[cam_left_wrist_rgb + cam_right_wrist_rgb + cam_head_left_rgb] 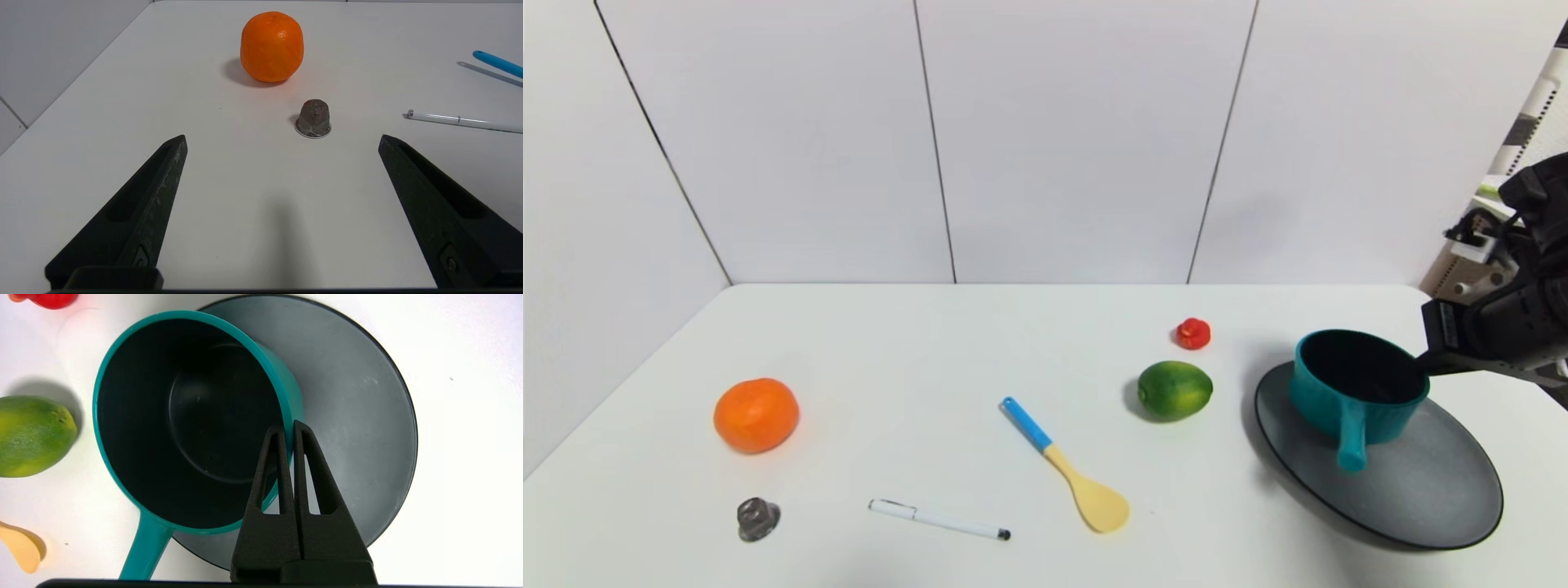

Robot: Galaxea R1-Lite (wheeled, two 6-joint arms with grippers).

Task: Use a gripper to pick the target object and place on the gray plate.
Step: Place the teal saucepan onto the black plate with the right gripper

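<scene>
Your right gripper (pixel 289 430) has its jaws pinching the far-right rim of the teal saucepan (pixel 1356 396), one jaw inside, one outside. The saucepan sits over the left part of the gray plate (pixel 1437 490), handle pointing toward you; whether it touches the plate, you cannot tell. Your left gripper (pixel 282 143) hovers over the counter (pixel 931 351) near the coffee capsule (pixel 313 118), jaws spread wide.

Teal saucepan (pixel 1356 396), gray plate (pixel 1429 490), green lime (pixel 1174 389), orange fruit (pixel 756 414)
</scene>
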